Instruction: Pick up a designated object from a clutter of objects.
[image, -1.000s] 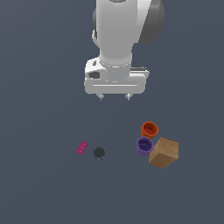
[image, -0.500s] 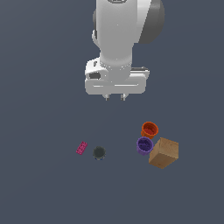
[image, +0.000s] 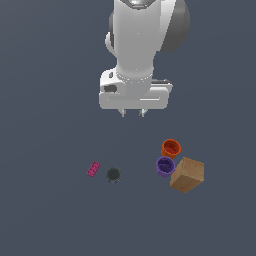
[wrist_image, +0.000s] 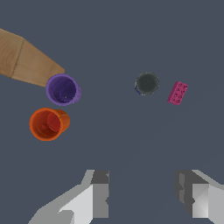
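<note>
The tool (image: 132, 114) hangs empty, fingers apart, above the desk (image: 50, 210). Left to right in the exterior view: pink brick (image: 93, 169), dark cup (image: 113, 174), purple cup (image: 164, 166) seemingly touching orange cup (image: 171, 148), box (image: 187, 174).

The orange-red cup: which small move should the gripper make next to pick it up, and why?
Probably shift toward the exterior view's right and nearer the camera, over the orange-red cup. The gripper is open, holds nothing, and hangs high, aside of the cup. The purple cup sits close by, so align carefully before descending.
</note>
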